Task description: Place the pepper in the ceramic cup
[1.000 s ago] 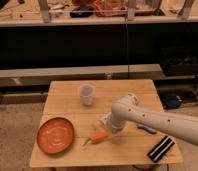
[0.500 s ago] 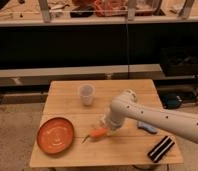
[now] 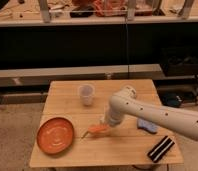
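Observation:
The orange pepper [image 3: 96, 129] with its thin stem pointing left is at the middle of the wooden table [image 3: 67, 155], its thick end in my gripper [image 3: 105, 125]. The gripper is shut on the pepper and holds it just above the tabletop. The pale ceramic cup [image 3: 86, 94] stands upright farther back and a little to the left of the gripper, apart from it. My white arm reaches in from the right.
A round orange plate [image 3: 55, 135] lies at the front left of the table. A blue object [image 3: 147, 125] lies right of the arm, and a black striped object [image 3: 160, 148] is at the front right corner. Dark shelving stands behind the table.
The gripper and the pepper have moved slightly up and back, toward the cup. The cup, the plate and the other objects have not moved.

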You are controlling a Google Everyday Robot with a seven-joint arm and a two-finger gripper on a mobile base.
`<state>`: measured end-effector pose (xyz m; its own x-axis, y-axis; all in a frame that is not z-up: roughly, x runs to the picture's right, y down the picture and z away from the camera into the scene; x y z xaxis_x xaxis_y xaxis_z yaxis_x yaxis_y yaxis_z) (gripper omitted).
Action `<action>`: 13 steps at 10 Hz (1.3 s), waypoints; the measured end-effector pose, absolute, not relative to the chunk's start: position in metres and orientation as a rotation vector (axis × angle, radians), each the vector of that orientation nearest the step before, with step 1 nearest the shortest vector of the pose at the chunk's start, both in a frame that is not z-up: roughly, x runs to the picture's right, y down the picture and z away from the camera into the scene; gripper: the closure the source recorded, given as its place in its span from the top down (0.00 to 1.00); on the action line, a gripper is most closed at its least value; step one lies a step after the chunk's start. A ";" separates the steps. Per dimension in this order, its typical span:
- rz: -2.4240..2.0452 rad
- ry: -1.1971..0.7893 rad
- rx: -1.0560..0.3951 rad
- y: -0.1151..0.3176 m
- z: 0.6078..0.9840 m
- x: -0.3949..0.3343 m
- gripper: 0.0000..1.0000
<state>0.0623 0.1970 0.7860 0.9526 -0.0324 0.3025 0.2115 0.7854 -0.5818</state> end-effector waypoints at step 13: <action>-0.052 -0.288 -0.593 0.127 0.780 0.080 0.02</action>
